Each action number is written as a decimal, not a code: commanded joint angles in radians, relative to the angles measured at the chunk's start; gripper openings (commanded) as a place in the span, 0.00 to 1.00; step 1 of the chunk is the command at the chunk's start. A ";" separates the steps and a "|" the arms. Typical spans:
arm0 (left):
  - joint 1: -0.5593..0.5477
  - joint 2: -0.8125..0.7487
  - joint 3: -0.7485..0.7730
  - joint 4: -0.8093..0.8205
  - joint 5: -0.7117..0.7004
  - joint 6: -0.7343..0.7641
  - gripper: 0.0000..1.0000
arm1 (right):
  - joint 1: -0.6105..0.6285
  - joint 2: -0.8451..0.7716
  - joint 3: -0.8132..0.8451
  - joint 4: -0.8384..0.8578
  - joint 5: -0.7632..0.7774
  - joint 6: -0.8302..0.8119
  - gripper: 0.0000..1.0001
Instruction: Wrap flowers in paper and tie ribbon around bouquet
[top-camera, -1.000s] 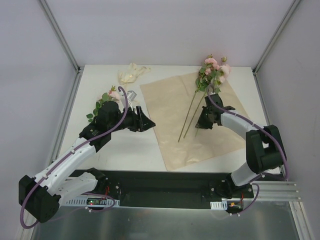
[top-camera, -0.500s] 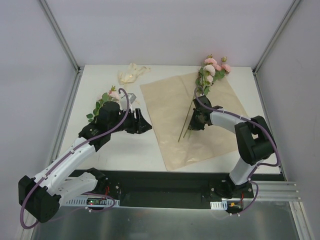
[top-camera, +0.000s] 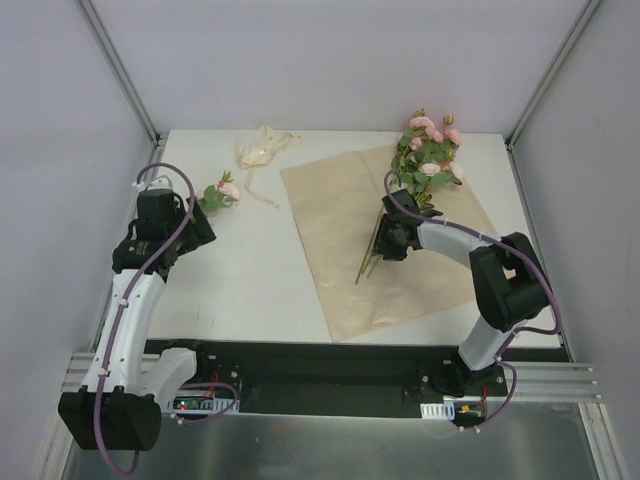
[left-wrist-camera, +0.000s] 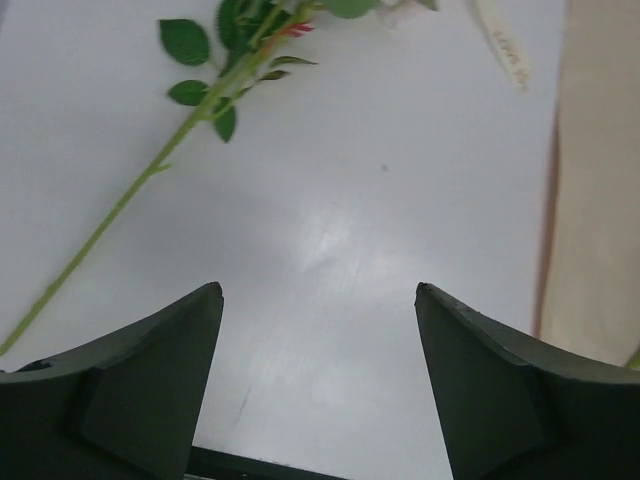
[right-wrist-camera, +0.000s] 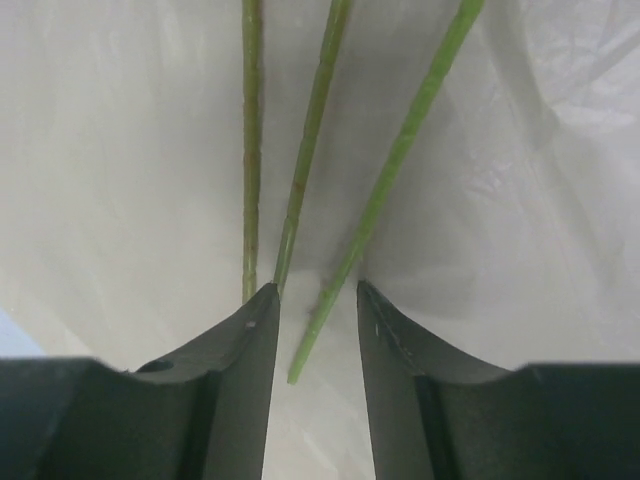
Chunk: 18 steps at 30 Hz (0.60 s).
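Observation:
The flowers (top-camera: 429, 152) lie on the peach-tan paper (top-camera: 340, 205), blooms at the far edge and thin stems (top-camera: 368, 262) running toward me. My right gripper (top-camera: 388, 240) sits over the lower stems and is open. In the right wrist view, one stem end (right-wrist-camera: 312, 345) lies loose between the fingertips (right-wrist-camera: 258, 312), and two more stems (right-wrist-camera: 250, 150) run just left of it. A single flower (top-camera: 221, 192) lies on the white table at the left; its stem (left-wrist-camera: 120, 205) shows ahead of my open, empty left gripper (top-camera: 192, 226). The cream ribbon (top-camera: 262, 150) is bunched at the back.
The white table (top-camera: 250, 290) is fenced by a metal frame (top-camera: 120, 70) and grey walls on three sides. An end of the ribbon (left-wrist-camera: 503, 52) and the paper's edge (left-wrist-camera: 600, 200) show at the right of the left wrist view.
My left arm has swung back to the left, away from the paper, and its jaws have spread wider. The right gripper slid left with the stems, then opened and let them go.

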 joint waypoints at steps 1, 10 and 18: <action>0.137 0.068 -0.033 -0.085 -0.188 0.086 0.78 | 0.010 -0.130 0.031 -0.062 0.004 -0.101 0.46; 0.148 0.575 0.126 -0.056 -0.145 0.355 0.69 | -0.004 -0.314 0.031 -0.024 -0.201 -0.355 0.72; 0.156 0.840 0.332 -0.055 -0.156 0.553 0.59 | -0.051 -0.371 -0.052 0.053 -0.398 -0.324 0.71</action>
